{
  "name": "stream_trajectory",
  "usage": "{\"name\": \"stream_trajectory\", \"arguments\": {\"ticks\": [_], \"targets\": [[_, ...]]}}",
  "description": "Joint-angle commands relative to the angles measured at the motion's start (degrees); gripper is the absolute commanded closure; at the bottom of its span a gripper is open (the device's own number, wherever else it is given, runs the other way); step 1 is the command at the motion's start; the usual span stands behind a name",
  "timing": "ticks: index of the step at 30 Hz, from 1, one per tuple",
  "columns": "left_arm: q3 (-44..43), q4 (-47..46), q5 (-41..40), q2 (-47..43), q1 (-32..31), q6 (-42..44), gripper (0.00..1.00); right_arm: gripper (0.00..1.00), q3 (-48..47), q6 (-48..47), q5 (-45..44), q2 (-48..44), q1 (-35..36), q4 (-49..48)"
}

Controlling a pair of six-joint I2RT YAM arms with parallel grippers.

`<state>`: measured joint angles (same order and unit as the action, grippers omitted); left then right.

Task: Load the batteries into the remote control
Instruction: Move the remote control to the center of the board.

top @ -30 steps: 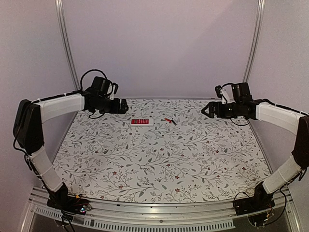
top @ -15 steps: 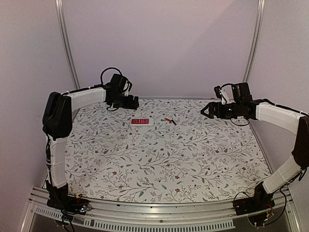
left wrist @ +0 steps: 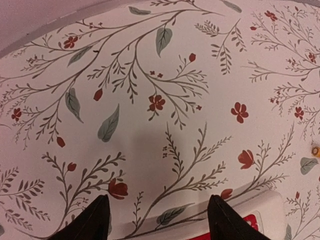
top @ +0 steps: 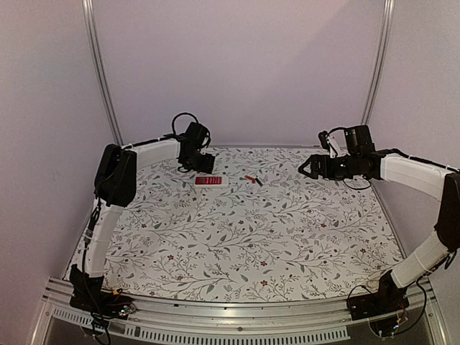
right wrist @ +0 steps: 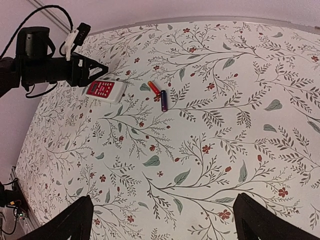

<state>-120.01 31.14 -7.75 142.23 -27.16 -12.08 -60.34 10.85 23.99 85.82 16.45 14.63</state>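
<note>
The remote control (top: 211, 181) lies flat at the back of the table, red face up; it also shows in the right wrist view (right wrist: 104, 90). The two batteries (top: 251, 179) lie loose just right of it, touching end to end at an angle: one red-orange (right wrist: 154, 88), one darker (right wrist: 163, 100). My left gripper (top: 209, 167) is open and empty just behind the remote; in its wrist view (left wrist: 160, 220) the remote's white edge (left wrist: 260, 207) shows by the right fingertip (left wrist: 225, 220). My right gripper (top: 305, 167) is open and empty, above the table to the batteries' right (right wrist: 165, 220).
The table wears a floral-print cloth (top: 237, 244). Plain walls and two metal posts (top: 100, 72) close in the back. The left arm and its cable show in the right wrist view (right wrist: 45, 65), beside the remote.
My left arm has moved a little right and down, bringing its gripper to just behind the remote. The right arm, remote and batteries have stayed put.
</note>
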Motion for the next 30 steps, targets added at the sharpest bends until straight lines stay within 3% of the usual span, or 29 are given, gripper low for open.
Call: {"name": "stream_trajectory", "arguments": {"ticks": [1, 9, 14, 22, 30], "targets": [[-2.91, 2.52, 1.88, 2.80, -1.06, 0.43, 0.33, 0.01, 0.59, 0.60, 0.40, -1.18, -0.19, 1.02], [0.79, 3.22, 3.58, 2.88, -3.60, 1.57, 0.36, 0.01, -0.03, 0.29, 1.19, -1.62, -0.21, 1.19], [7.39, 3.12, 5.21, -1.37, -5.36, 1.30, 0.39, 0.01, -1.16, 0.31, 2.07, -1.70, -0.19, 2.52], [29.13, -1.09, 8.05, -14.21, -9.05, -2.93, 0.48, 0.01, -0.76, 0.59, 3.93, -1.81, 1.32, 2.87], [46.94, -8.30, 11.75, -27.96, -16.20, -4.92, 0.49, 0.01, -3.40, -3.58, 0.13, -0.63, 8.12, 9.79]]}}
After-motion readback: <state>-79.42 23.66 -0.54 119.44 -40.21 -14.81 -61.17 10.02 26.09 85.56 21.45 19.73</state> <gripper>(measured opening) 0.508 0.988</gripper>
